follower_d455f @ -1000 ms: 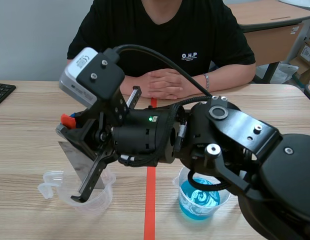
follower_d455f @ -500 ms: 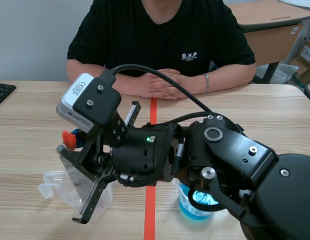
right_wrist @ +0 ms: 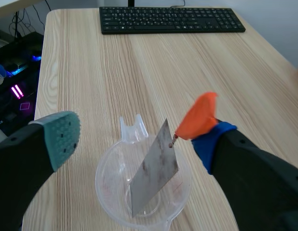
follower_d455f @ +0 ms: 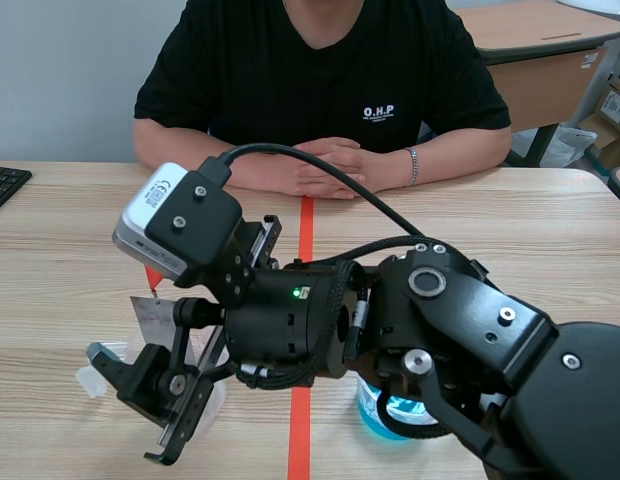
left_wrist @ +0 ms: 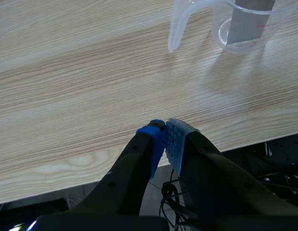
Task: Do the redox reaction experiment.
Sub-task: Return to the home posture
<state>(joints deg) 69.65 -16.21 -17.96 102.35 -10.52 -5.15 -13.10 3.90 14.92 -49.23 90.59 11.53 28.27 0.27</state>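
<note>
Right gripper (right_wrist: 134,129): wide open over the beaker (right_wrist: 106,191).
Sheet (right_wrist: 154,169): leaning inside it, clearest from the right wrist.
Left gripper (left_wrist: 165,139): pinched together, empty.
Blue cup (follower_d455f: 386,412): scene view only.

- I work in an office-like lab room, at a pale wooden table (follower_d455f: 550,230) marked with an orange-red tape line (follower_d455f: 306,215).
- A black keyboard (right_wrist: 170,20) lies at one end, with lit computer gear (right_wrist: 13,72) beside the table.
- A clear measuring beaker (right_wrist: 139,192) and a beaker of blue liquid (follower_d455f: 373,415) stand on it.
- Behind the person (follower_d455f: 320,70) seated across from me are another desk (follower_d455f: 535,40) and cardboard boxes (follower_d455f: 615,105).
</note>
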